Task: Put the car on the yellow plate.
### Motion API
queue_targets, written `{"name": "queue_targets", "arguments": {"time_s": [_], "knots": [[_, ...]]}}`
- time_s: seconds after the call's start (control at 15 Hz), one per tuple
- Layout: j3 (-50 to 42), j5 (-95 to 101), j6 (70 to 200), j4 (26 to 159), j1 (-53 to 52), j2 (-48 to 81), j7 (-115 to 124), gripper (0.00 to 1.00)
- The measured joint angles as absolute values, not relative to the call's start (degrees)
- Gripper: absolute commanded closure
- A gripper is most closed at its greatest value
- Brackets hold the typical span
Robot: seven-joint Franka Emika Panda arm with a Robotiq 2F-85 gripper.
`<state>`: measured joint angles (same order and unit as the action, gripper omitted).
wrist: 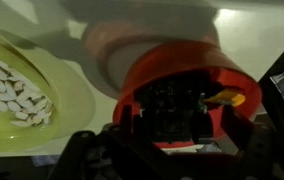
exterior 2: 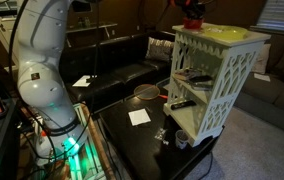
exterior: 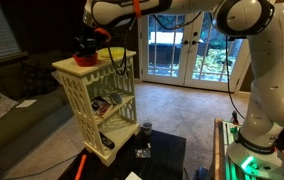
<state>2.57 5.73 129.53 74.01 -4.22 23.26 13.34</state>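
Note:
The car [wrist: 167, 110], tiny and blackish, lies inside the red bowl [wrist: 182, 75] on top of the white lattice stand. The yellow plate [wrist: 37, 100] sits right beside the bowl and holds small white pieces. My gripper [wrist: 172, 135] is lowered over the bowl with its dark fingers spread on either side of the car, open. In both exterior views the gripper [exterior: 85, 42] [exterior 2: 192, 10] hangs just over the red bowl [exterior: 86, 58] [exterior 2: 194, 24], with the yellow plate [exterior: 114, 53] [exterior 2: 225, 34] next to it. The car is hidden there.
The white lattice stand [exterior: 97, 95] [exterior 2: 217, 85] stands on a dark low table [exterior 2: 152, 140] and has small items on its inner shelves. A cup [exterior: 146, 129] stands on the table. A small orange-yellow piece [wrist: 227, 98] lies in the bowl by the car.

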Motion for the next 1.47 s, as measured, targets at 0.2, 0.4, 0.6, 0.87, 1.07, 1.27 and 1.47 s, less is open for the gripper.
{"name": "queue_targets", "arguments": {"time_s": [0.2, 0.4, 0.6, 0.87, 1.07, 1.27, 1.47], "knots": [[2.4, 5.8, 129.6, 73.9, -4.2, 23.2, 13.3, 0.54], [2.4, 5.8, 129.6, 73.9, -4.2, 23.2, 13.3, 0.54], [2.2, 5.8, 130.0, 73.5, -4.2, 23.2, 13.6, 0.54], [1.5, 5.9, 131.7, 71.2, -4.1, 22.6, 14.4, 0.54], [0.7, 6.2, 133.6, 69.6, -4.1, 21.5, 15.4, 0.54], [-1.0, 7.3, 134.9, 68.3, -4.1, 20.3, 16.7, 0.54], [-3.5, 9.2, 135.0, 68.0, -4.0, 19.3, 18.5, 0.54]]}}
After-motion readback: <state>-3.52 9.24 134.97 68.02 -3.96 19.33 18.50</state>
